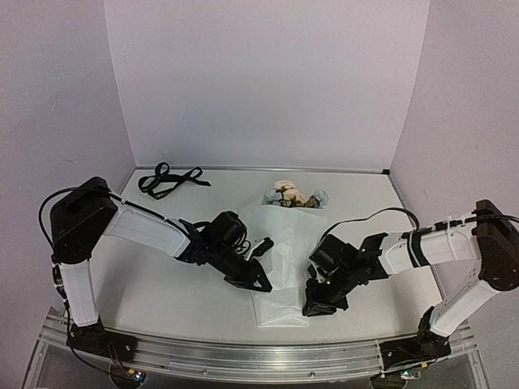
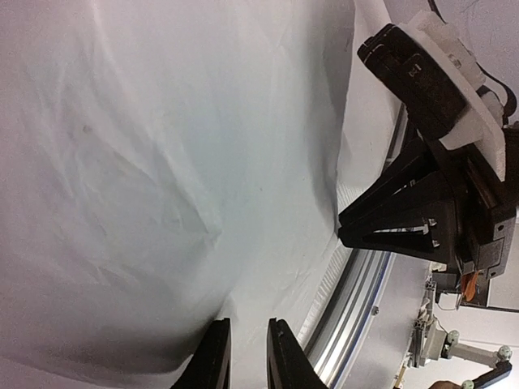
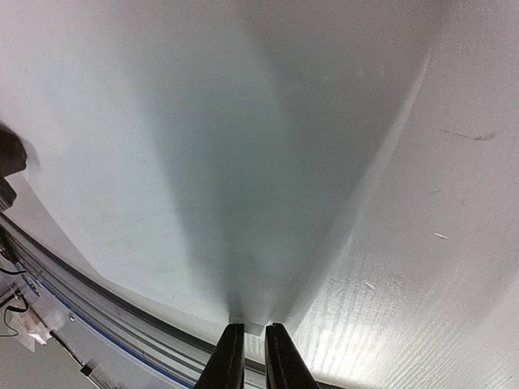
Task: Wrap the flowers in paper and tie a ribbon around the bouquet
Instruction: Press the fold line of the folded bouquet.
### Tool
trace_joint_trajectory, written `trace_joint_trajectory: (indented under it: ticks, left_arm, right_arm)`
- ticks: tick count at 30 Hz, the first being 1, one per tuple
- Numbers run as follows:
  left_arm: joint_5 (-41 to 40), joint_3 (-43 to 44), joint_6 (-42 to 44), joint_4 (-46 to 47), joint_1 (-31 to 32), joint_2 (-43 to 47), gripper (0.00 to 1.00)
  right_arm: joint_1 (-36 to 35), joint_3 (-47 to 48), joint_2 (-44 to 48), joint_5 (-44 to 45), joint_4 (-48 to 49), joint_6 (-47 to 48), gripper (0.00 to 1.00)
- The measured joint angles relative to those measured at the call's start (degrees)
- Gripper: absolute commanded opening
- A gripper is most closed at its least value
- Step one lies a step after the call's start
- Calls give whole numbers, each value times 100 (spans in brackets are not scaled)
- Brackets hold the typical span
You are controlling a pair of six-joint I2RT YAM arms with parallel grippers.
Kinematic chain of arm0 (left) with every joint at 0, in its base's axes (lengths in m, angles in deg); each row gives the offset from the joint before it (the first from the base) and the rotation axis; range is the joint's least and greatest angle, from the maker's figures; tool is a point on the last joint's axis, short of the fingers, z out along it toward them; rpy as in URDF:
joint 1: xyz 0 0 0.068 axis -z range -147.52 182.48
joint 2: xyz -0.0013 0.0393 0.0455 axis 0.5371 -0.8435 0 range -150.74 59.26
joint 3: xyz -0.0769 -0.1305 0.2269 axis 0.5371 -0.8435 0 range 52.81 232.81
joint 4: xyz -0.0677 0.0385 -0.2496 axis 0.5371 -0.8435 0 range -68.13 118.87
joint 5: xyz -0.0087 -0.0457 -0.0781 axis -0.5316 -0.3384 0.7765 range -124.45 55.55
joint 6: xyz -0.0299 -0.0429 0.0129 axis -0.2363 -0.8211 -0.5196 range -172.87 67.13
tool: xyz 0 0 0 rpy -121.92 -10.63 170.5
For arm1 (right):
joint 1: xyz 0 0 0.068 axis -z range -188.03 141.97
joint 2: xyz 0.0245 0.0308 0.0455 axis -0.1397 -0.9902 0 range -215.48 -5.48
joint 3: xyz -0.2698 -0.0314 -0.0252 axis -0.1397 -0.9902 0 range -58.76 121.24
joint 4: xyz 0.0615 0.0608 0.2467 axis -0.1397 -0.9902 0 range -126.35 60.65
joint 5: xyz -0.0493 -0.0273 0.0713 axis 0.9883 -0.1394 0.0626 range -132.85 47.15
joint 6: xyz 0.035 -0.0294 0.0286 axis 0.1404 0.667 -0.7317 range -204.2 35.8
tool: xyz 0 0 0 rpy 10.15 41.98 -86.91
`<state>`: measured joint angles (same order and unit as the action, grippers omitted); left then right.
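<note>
The white paper (image 1: 280, 251) lies folded lengthwise over the flowers (image 1: 290, 195), whose peach and blue blooms stick out at its far end. The stems are hidden under it. My left gripper (image 1: 263, 285) rests at the paper's left edge near the front. In the left wrist view this gripper (image 2: 248, 322) keeps a narrow gap, with paper (image 2: 162, 162) showing through it. My right gripper (image 1: 312, 306) is at the paper's near right corner. In the right wrist view it (image 3: 253, 328) is slightly open at the paper's edge (image 3: 268, 320), which rises into a tented fold. The black ribbon (image 1: 169, 180) lies loose at the back left.
The aluminium rail (image 1: 243, 352) runs along the table's near edge, just in front of both grippers. Purple walls close in the table on three sides. In the left wrist view, the right gripper (image 2: 405, 223) reaches in towards the paper's edge.
</note>
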<state>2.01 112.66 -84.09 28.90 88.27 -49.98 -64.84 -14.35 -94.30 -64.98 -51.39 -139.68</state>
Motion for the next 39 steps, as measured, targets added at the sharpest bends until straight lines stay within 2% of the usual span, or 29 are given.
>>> trace_joint_trajectory:
  ticks: [11, 22, 39]
  left_arm:
    - [108, 230, 125, -100, 55, -366, 18]
    - [121, 273, 184, -164, 55, -417, 17]
    - [142, 356, 335, -423, 55, -452, 17]
  right_arm:
    - [-11, -143, 47, 21, -54, 47, 11]
    - [-126, -143, 85, 11, -25, 81, 7]
    - [-176, -665, -31, -52, 1036, -179, 5]
